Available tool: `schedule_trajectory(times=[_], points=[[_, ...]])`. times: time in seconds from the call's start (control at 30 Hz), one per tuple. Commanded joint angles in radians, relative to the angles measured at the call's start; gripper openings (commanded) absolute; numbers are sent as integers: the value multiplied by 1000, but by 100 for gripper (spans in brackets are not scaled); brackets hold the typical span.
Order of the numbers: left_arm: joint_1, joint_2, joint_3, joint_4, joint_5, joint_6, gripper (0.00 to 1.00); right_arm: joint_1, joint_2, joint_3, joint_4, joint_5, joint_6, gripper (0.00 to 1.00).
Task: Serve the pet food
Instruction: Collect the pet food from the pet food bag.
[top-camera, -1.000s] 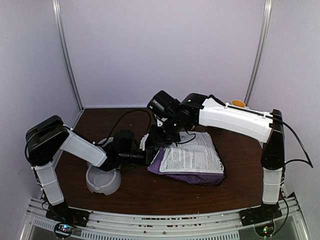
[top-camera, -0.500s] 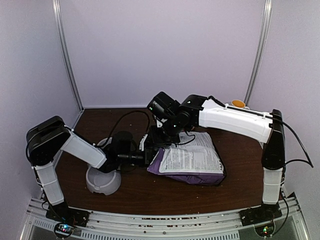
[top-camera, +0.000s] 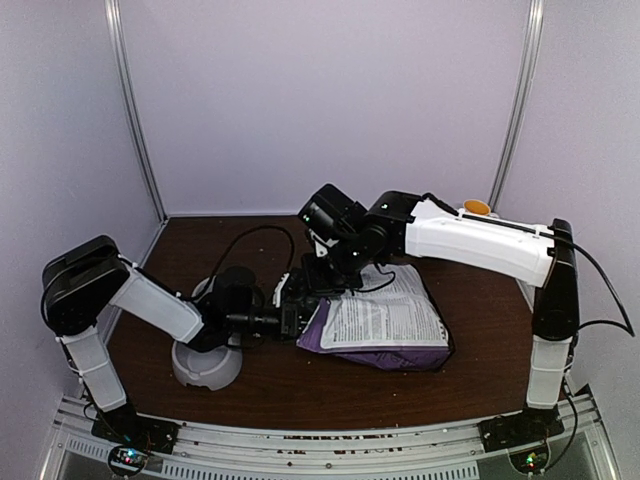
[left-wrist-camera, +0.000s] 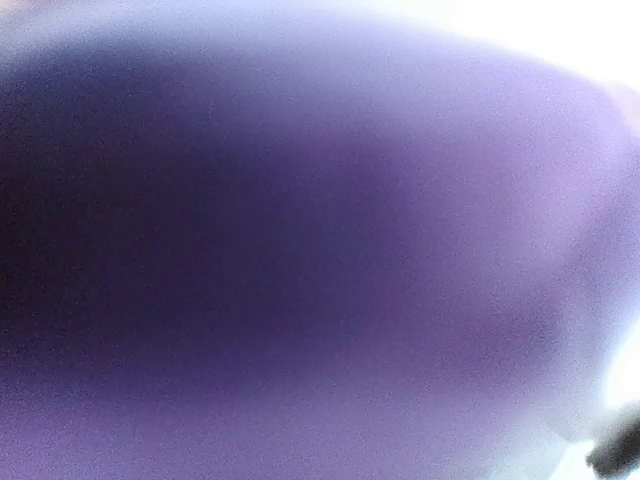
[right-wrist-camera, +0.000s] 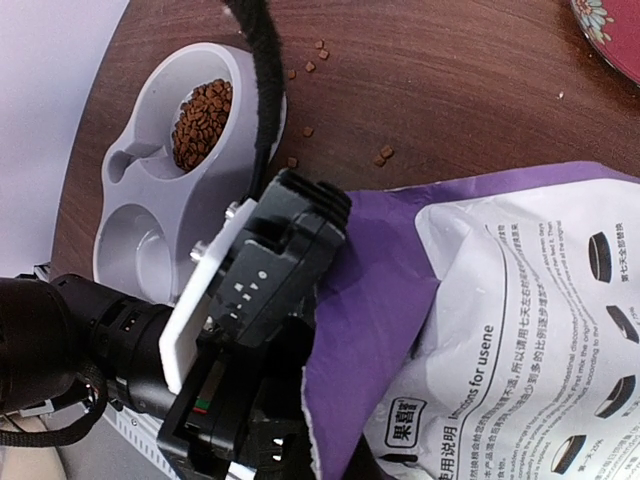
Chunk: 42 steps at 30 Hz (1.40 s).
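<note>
The purple bag (top-camera: 385, 320) lies on its side mid-table, white printed panel up. My right gripper (top-camera: 322, 282) is shut on the upper edge of its torn left end (right-wrist-camera: 330, 400), and the flap rises toward that wrist. My left gripper (top-camera: 303, 318) is pushed into the bag's mouth. Its fingers are hidden, and its wrist view is only purple blur. The black wrist body (right-wrist-camera: 262, 290) stands between bag and bowl. Pet food (right-wrist-camera: 203, 120) fills one cup of the grey double bowl (right-wrist-camera: 140, 230). A few pellets (right-wrist-camera: 383, 155) lie loose on the table.
The grey bowl (top-camera: 205, 362) sits left of the bag, under the left forearm. A red patterned plate (right-wrist-camera: 610, 25) shows behind the bag. An orange object (top-camera: 477, 207) sits at the back right corner. A black cable (right-wrist-camera: 262, 70) crosses over the bowl.
The left arm has drawn back a little to the left, its gripper still in the bag's mouth. The right arm shifted slightly right, still holding the bag's edge.
</note>
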Motion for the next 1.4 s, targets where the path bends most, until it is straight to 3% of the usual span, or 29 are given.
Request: schedule_trajectory(times=[0.0, 0.9, 1.2, 1.37], points=[[-7, -50, -35, 45, 39, -24, 0, 4, -94, -7, 136, -23, -5, 0], [93, -242, -202, 45, 50, -48, 0, -30, -157, -102, 153, -7, -6, 0], [141, -347, -242, -21, 47, -31, 0, -33, -181, -151, 167, -8, -2, 0], [165, -418, -238, -150, 40, 22, 0, -33, -198, -199, 181, -8, 6, 0]])
